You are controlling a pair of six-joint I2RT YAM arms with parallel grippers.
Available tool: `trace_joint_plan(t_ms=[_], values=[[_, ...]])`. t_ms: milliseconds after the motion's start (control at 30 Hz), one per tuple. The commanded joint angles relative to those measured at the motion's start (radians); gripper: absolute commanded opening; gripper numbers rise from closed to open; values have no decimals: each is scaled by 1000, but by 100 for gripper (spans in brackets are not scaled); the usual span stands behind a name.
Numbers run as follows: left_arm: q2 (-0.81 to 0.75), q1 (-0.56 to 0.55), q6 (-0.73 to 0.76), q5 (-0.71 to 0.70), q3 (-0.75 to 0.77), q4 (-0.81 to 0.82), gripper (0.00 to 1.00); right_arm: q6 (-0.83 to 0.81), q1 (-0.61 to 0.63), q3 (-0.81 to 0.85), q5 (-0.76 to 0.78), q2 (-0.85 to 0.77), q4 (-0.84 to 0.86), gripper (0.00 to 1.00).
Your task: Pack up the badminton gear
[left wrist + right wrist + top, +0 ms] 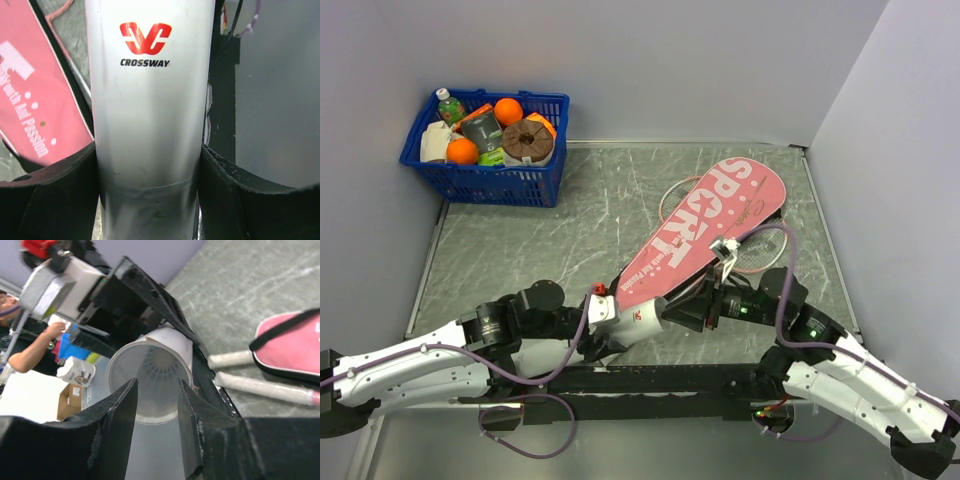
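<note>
My left gripper (150, 200) is shut on the white tube (150, 125), which bears a red "CROSSWAY" logo. From above, the tube (640, 322) lies between the two grippers at the near edge, just below the pink "SPORT" racket bag (705, 230). My right gripper (157, 395) stands open right at the tube's open mouth (172, 342), nothing between its fingers. A white feather shuttlecock (161, 362) sits deep inside the tube. Two rackets lie under the bag: their heads (760, 250) stick out at its sides, and their whitish handles (230, 359) lie beside its end.
A blue basket (485, 180) of groceries stands at the back left corner. Walls close the table at the back and right. The pink bag (35, 110) lies just beyond the held tube. A person and boxes show beyond the table's edge in the right wrist view.
</note>
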Motion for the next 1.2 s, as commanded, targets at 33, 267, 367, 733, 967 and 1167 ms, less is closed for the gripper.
trace_joint_plan(t_ms=[33,267,367,733,967,1167], values=[[22,-5,-30,-120,41,100,1,3,-1,-9,-112,79,26,41],[81,-6,-61,-216,65,76,1,-46,4,26,-109,76,-76,40],[100,-6,-12,-268,86,47,1,-77,2,57,-31,38,-161,42],[390,76,174,-487,371,-104,1,-106,1,102,279,-115,-288,44],[515,369,281,-371,496,-98,1,-114,1,79,313,-171,-304,44],[708,587,287,-402,549,-93,1,-106,1,42,311,-201,-282,44]])
